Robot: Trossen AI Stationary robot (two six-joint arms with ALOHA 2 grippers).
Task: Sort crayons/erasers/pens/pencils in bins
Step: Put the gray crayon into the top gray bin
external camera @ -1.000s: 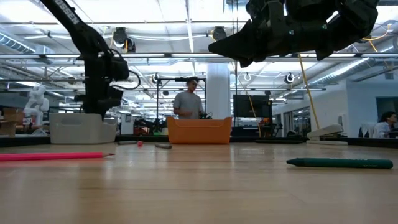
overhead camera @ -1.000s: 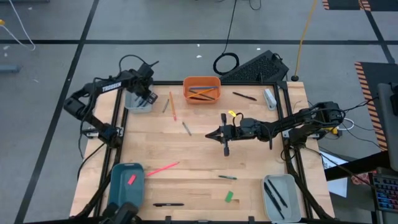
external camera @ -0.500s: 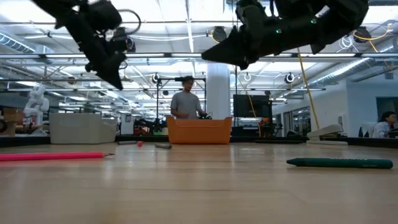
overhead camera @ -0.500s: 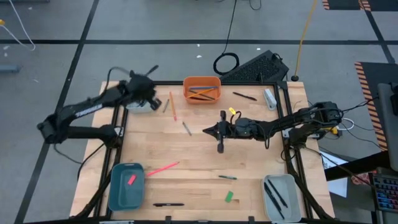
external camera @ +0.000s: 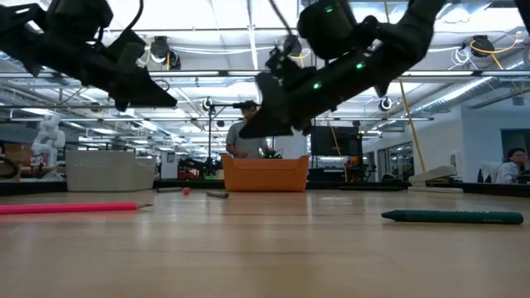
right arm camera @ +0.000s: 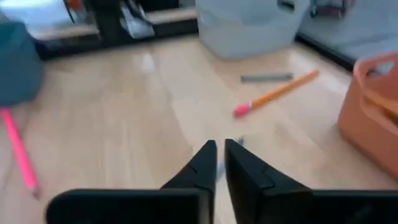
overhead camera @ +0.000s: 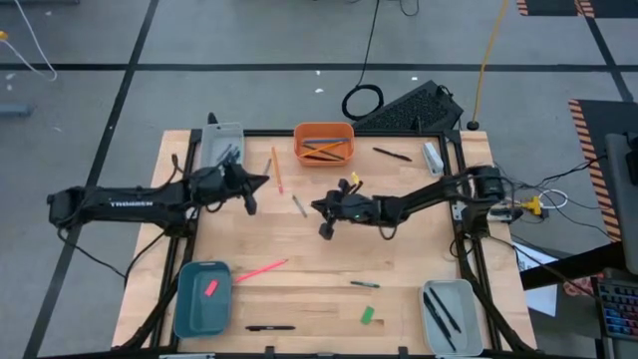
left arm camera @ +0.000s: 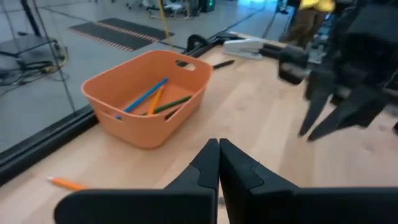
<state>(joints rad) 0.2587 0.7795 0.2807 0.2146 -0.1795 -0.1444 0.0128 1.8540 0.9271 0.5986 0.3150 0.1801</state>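
The left gripper (overhead camera: 257,185) is seen above the bare wood of the table (overhead camera: 399,254), its 2 dark fingers (left arm camera: 214,163) pressed together with nothing between them. The right gripper (overhead camera: 321,211) is held near the table's middle, fingers (right arm camera: 219,160) nearly touching and empty; the 2 grippers point toward each other, apart.

Between them a short grey crayon (overhead camera: 298,205) is laid on the wood, and beside the left gripper a long orange pencil with a pink tip (overhead camera: 276,170) and a second short grey stick (overhead camera: 266,169) are found. Beyond these, the orange rounded plastic bin (overhead camera: 323,131) is placed at the far edge, with blue, orange and green pencils (left arm camera: 152,98) inside. A pale grey bin (overhead camera: 221,148) is set in the far left corner.

Nearer the front, a pink pencil (overhead camera: 261,269) touches the teal bin (overhead camera: 202,298), in which a pink eraser (overhead camera: 210,288) is held. A green eraser (overhead camera: 368,315), a dark green crayon (overhead camera: 365,284) and a black pen (overhead camera: 269,327) are left loose. 2 black pens (overhead camera: 440,311) are kept in the second pale bin (overhead camera: 450,316).
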